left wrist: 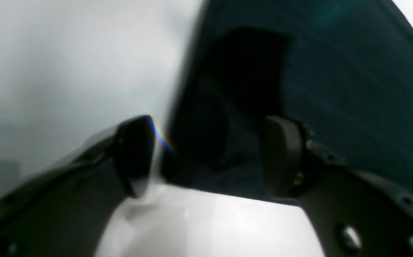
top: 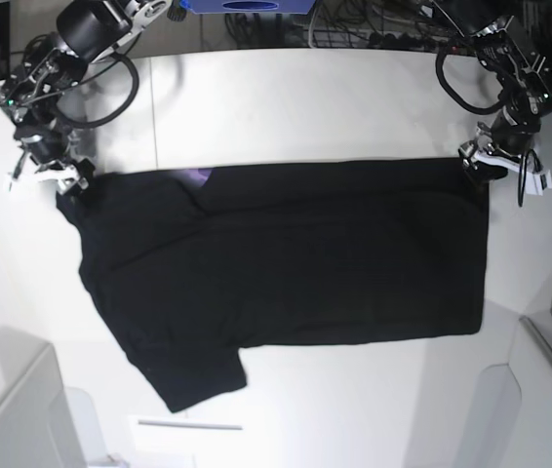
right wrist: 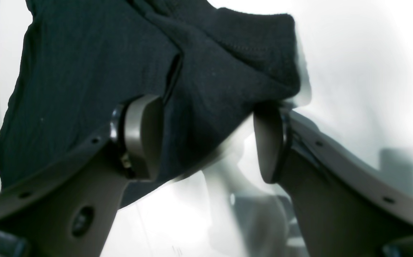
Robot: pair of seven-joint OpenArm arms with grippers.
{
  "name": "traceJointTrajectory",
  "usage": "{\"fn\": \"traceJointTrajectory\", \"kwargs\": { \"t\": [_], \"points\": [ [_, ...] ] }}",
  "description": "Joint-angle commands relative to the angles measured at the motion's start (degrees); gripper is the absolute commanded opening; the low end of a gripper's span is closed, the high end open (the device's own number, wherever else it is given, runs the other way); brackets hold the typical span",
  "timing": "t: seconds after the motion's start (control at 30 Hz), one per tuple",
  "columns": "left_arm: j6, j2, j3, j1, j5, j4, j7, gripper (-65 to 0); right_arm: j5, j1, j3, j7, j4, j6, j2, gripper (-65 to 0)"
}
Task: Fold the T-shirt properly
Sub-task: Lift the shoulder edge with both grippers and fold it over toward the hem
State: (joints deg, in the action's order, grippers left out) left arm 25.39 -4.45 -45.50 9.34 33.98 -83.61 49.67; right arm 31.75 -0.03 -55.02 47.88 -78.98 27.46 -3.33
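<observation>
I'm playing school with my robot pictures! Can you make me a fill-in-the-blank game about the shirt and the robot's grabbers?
1. The T-shirt is the colour ____.
2. It lies spread on a ____ table.
3. The right gripper has its jaws ____.
4. The number of robot arms at the shirt is ____.

Missing words: black; white; open; two

Left arm: reaches down from upper right of base view, wrist bent.
Left gripper [left wrist: 206,157]: jaws apart, straddling the T-shirt [top: 295,263] edge, one finger over cloth.
Right arm: descends from upper left of base view, cabled.
Right gripper [right wrist: 206,142]: jaws spread wide around a bunched fabric corner, not pinching.
</observation>
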Motion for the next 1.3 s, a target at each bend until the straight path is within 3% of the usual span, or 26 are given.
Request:
{"fn": "traceJointTrajectory", "kwargs": {
  "t": [0.0, 0.03, 0.13, 0.17, 0.2, 0.43, 0.6, 0.9, 1.27],
  "points": [
    [-1.3, 0.3, 0.9, 1.2, -2.7, 1.4, 4.0, -30.6, -2.4, -0.3, -0.1, 1.4, 0.6, -0.8, 0.3, -29.1],
    [-1.3, 0.3, 1.2, 1.3, -2.7, 2.2, 3.1, -37.8, -2.4, -0.3, -0.1, 1.3, 1.3, -0.8, 0.3, -32.7],
    [-1.3, 0.0, 1.5, 1.3, -2.7, 4.4, 2.2, -62.9, -2.3, 0.0, -0.3, -0.7, 3.0, -0.5, 0.3, -53.3],
    [-1.3, -0.6, 1.6, 1.3, -2.7, 4.8, 2.1, -65.0, -2.3, -0.1, -0.2, -1.9, 3.1, -0.5, 0.2, -62.0],
    [-1.3, -0.7, 1.6, 1.3, -2.7, 4.9, 2.2, -65.0, -2.2, -0.3, -0.2, -2.9, 3.1, -0.4, 0.1, -65.0],
    [-1.3, -2.4, 1.7, 6.4, -2.7, -3.5, 3.0, -65.0, -2.1, -3.2, -0.5, -2.9, 0.9, -0.4, -0.1, -65.0],
    [-1.3, -4.4, 1.1, 12.0, -2.7, -8.8, 10.2, -65.0, -2.0, -9.1, -0.7, 1.5, -6.8, -0.4, -0.3, -65.0],
    [-1.3, -5.0, 1.1, 19.3, -2.6, -13.7, 10.6, -65.0, 6.5, -22.5, -0.8, 3.7, -19.0, -0.9, -3.0, -65.0],
    [-1.3, -4.9, 1.1, 22.3, -2.6, -15.4, 10.6, -65.0, 6.4, -24.9, -0.8, 3.9, -19.5, -0.9, -3.4, -65.0]
  ]
}}
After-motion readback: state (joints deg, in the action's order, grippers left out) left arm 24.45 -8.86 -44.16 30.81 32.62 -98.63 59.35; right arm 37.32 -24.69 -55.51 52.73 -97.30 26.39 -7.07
